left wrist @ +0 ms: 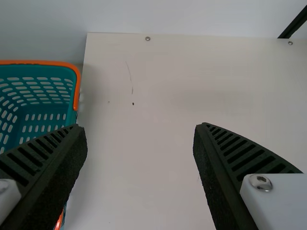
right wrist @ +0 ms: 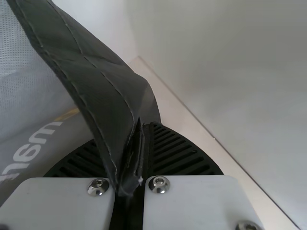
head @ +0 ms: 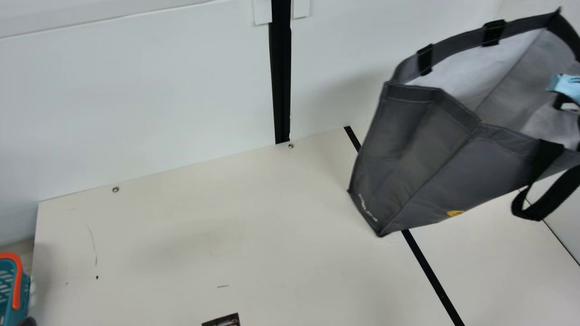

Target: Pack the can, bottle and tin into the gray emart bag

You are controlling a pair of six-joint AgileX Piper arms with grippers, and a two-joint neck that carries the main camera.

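- Main view: gray emart bag (head: 421,158) at the right, mouth up, body tilted. Risk: it appears to get little support from below, so it may swing or tip, and anything inside could slide toward the low corner.
- Same view: cannot tell whether that low corner meets the table (head: 204,226) or hangs just above it. If it catches there, the bag may twist and the mouth fold inward.
- Same view: small light blue thing (head: 565,87) by the mouth, cut off by the edge; inside the bag or beyond it, unresolved. The loose handle (head: 550,194) might snag a passing arm.
- Same view: dark printed item (head: 224,320) cropped at the bottom edge; identity undetermined. Whereabouts of can, bottle and tin cannot be established; the bag's floor is hidden by its own side.
- Left wrist view: left gripper (left wrist: 140,127) parted wide, nothing between its fingers. Teal basket (left wrist: 45,103) just beside one finger in view; a low sideways move could bump it. Its contents are partly masked.
- Right wrist view: right gripper (right wrist: 147,127) clenched on the bag's rim. The hold looks to take in only a narrow fold, so a loaded bag could peel loose. Depth of pinch: unclear.
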